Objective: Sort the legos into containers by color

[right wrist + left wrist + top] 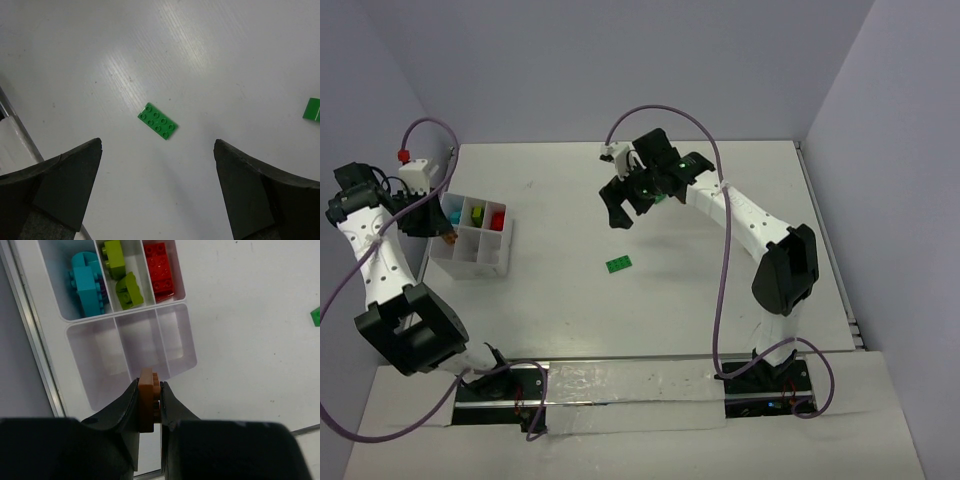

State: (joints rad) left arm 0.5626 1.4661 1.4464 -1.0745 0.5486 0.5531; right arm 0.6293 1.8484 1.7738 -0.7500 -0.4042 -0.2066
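1. The left gripper (149,390) is pressed tight on a brown brick (146,405), held on edge with its studs facing sideways. It hangs over the box, above the left compartment of the near row.
2. Holding the brick from above looks like preparation for a straight drop. All three compartments in that near row are empty, so brown can have one of its own.
3. The far row is already in use. It holds blue bricks (87,280) on the left, yellow-green bricks (122,277) in the middle and red bricks (160,265) on the right.
4. The thin dividers are the likely obstacle. The brick sits away from the near wall, so if it were let go here it should drop into the left compartment.
5. The right gripper (157,145) is spread wide above the worktop (200,60). A green plate (157,121) lies flat, studs up, ahead of the gap between its fingers and untouched.
6. The plate lies at an angle to the fingers, so the wrist may need to turn before closing.
7. A second green piece (312,109) lies well off to the right, partly cut off by the edge of the view.
8. Nothing lies between the plate and the box, which stands at the left side of the worktop.
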